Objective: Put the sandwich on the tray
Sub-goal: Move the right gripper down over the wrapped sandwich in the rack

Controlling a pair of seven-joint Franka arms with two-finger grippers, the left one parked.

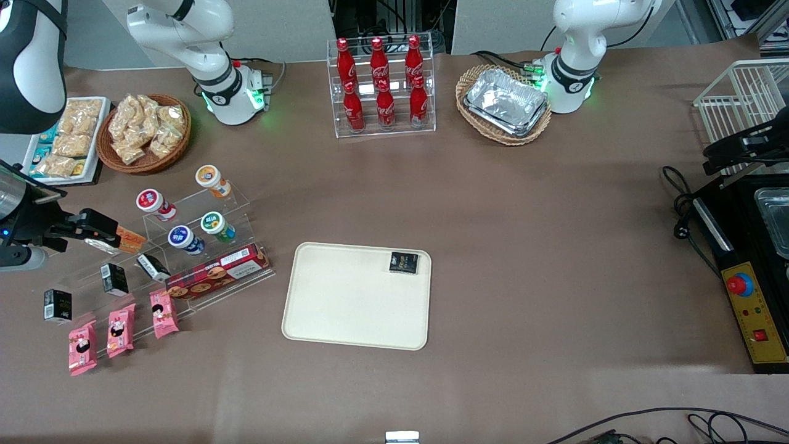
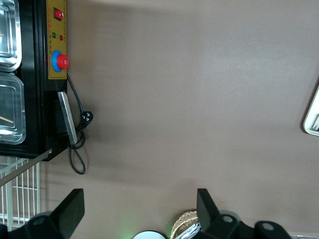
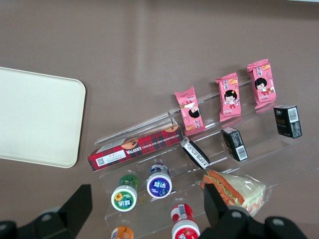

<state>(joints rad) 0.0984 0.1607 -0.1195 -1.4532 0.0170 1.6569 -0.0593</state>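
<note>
The cream-beige tray (image 1: 355, 296) is lying flat in the middle of the brown table (image 1: 524, 246), with only a small dark packet (image 1: 404, 263) resting in one corner, so the placing is judged not yet done. Toward the working arm's end of the table, a clear stepped display stand (image 1: 203, 246) is being used to hold capped bottles (image 1: 185, 239), a long red tartan biscuit box (image 3: 134, 148), small black boxes (image 3: 234, 143) and pink snack packets (image 3: 230, 97).

The sandwich (image 3: 238, 188), wrapped in clear film, is sitting on an upper step of that stand, beside the capped bottles. The gripper (image 3: 144, 209) is being held above the stand with its fingers spread wide and nothing between them; one finger is seen close over the sandwich.

The step in hand is judged to be the approach for the grasp. For the next move, the jaws would need to be centred over the wedge, lowered and closed gently, with the neighbouring bottles and boxes being avoided.
</note>
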